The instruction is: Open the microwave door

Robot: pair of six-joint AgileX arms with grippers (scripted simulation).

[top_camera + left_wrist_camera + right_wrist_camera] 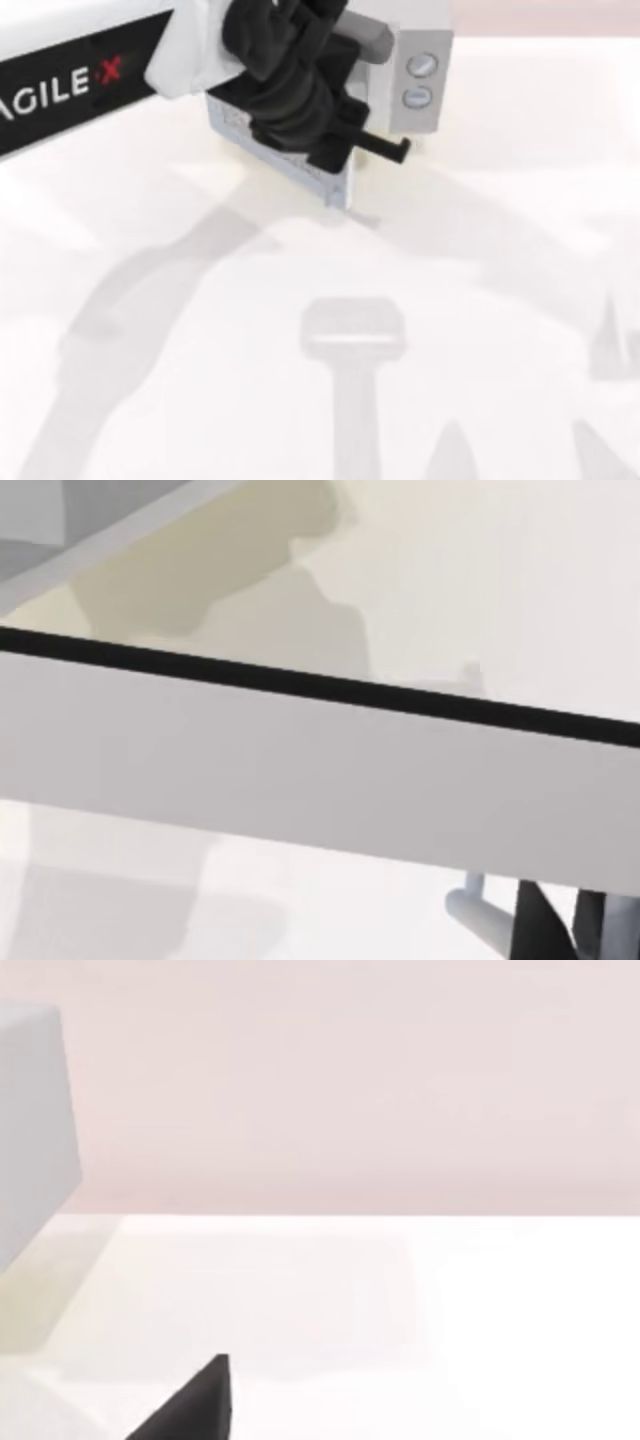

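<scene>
Here my left pincer sits at the flat grey microwave door, swung ajar from the small boxy light grey microwave; whether it grips, I cannot tell.

L arm reaching across top; tool angled down.

Left arm: white boxy casing carrying a black panel with white lettering "AGILE" and a red "X". Wrist section black, ribbed and rounded. Left claw: black, with slim straight finger bars. Right claw: only one dark pointed fingertip shows, matte black.
</scene>
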